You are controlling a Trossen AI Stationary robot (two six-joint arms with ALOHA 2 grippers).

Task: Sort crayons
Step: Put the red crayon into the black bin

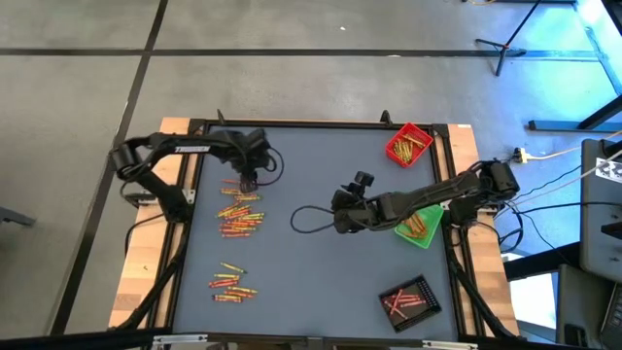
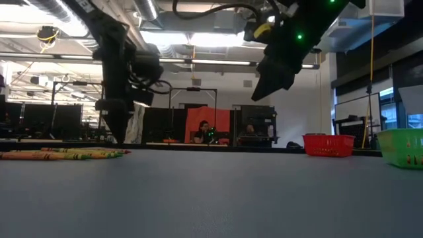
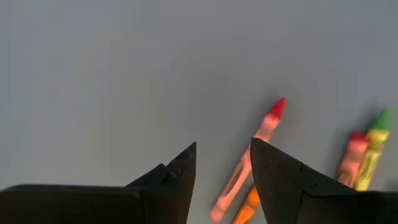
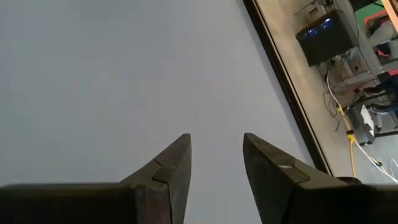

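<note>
- Red, orange and yellow crayons (image 1: 240,212) lie in a loose heap at the middle left of the overhead picture, on the grey tabletop (image 1: 311,262). A second small bunch (image 1: 231,283) sits at the lower left.
- Right above the top of the big heap hangs the left claw (image 1: 248,181). Its two fingers stand apart holding nothing.
- From its own camera, a red crayon (image 3: 258,146) lies aslant, its lower part in the gap and its tip past the right-hand finger. If the claw drops straight down, that finger could land on the crayon and flick it away.
- An orange crayon (image 3: 247,206) touches the red one. The claw could pinch both at once, and then two colours might end up in one tray.
- More crayons, a red one (image 3: 352,155) and a yellow one with a green tip (image 3: 373,146), lie close by. A bump could roll them and mix up the heap.
- Over the middle of the tabletop hangs the right claw (image 1: 342,220), part open and holding nothing. It is well apart from the left claw for now.
- Far off at the upper right is the red tray (image 1: 408,144), with the green tray (image 1: 420,227) at the middle right. A loosely held crayon could slip out on that long trip.
</note>
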